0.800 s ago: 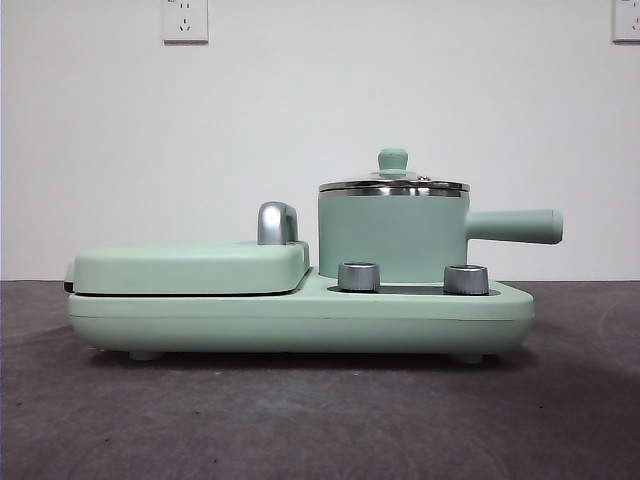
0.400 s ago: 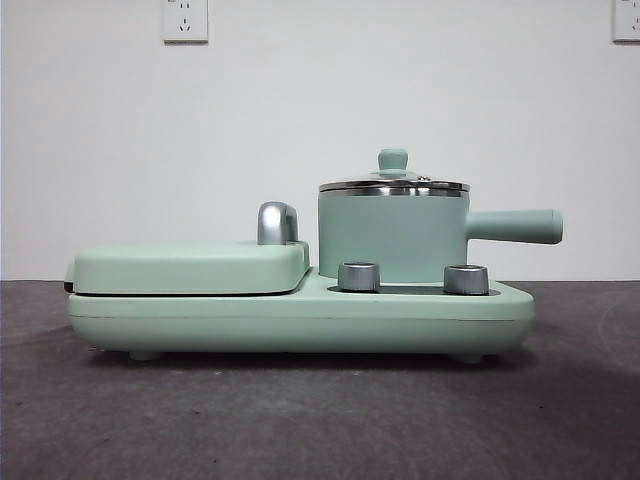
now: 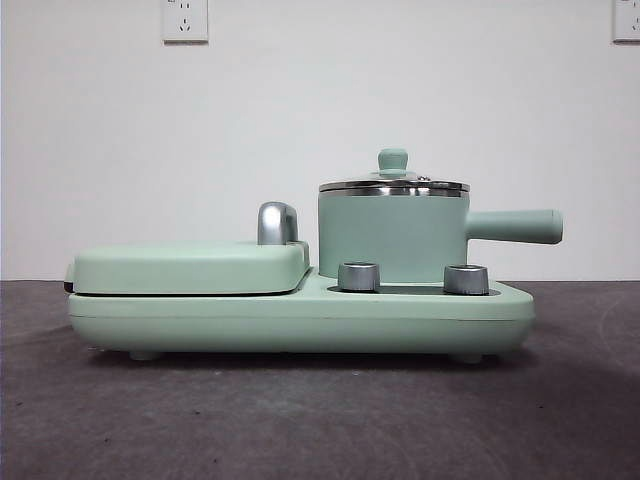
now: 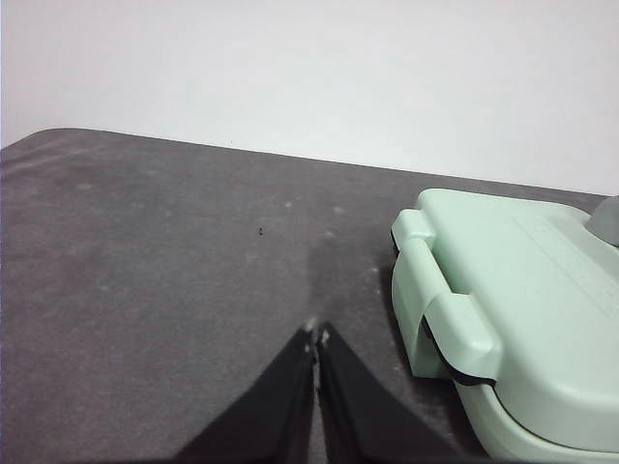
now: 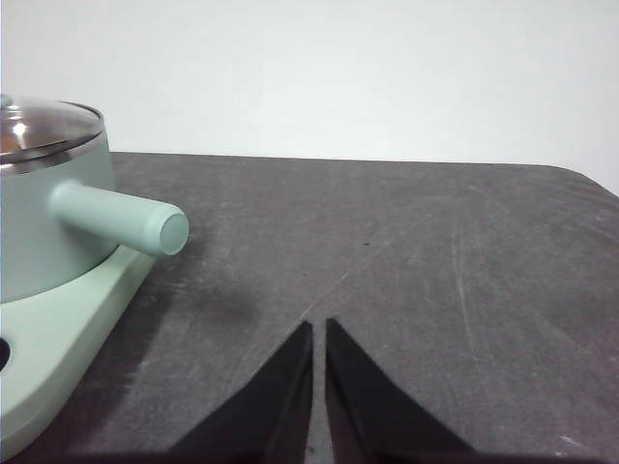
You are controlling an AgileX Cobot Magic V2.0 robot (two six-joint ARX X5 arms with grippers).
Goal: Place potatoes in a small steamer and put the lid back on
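Small steamer (image 3: 392, 238) sitting upright on the right half of a mint-green cooker base (image 3: 300, 318), its straight side handle (image 3: 514, 226) pointing toward the desk's right edge. Lid (image 3: 393, 183) resting flat on the steamer's steel rim, knob up; the pot is closed. Through the glass in the right wrist view, a brownish tint is showing under the lid (image 5: 39, 128), too unclear to tell what it is. No potato is showing plainly in any view.

Flat grill cover (image 3: 190, 266) lying closed on the left half of the base, chrome handle (image 3: 277, 223) standing between it and the steamer. Two metal dials (image 3: 359, 276) sitting on the base's front ledge just below the pot.

Left gripper (image 4: 315, 334) hanging over bare dark desk (image 4: 174, 271) toward the left edge, beside the hinged end of the grill cover (image 4: 513, 290) and apart from it; its jaws are pressed together, holding nothing.

Right gripper (image 5: 319, 325) hanging over bare desk toward the right edge, beyond the tip of the steamer's handle (image 5: 121, 218) and not touching it; its jaws are nearly together, a thin slit showing between them, nothing in them.

Neither arm is appearing in the front view.
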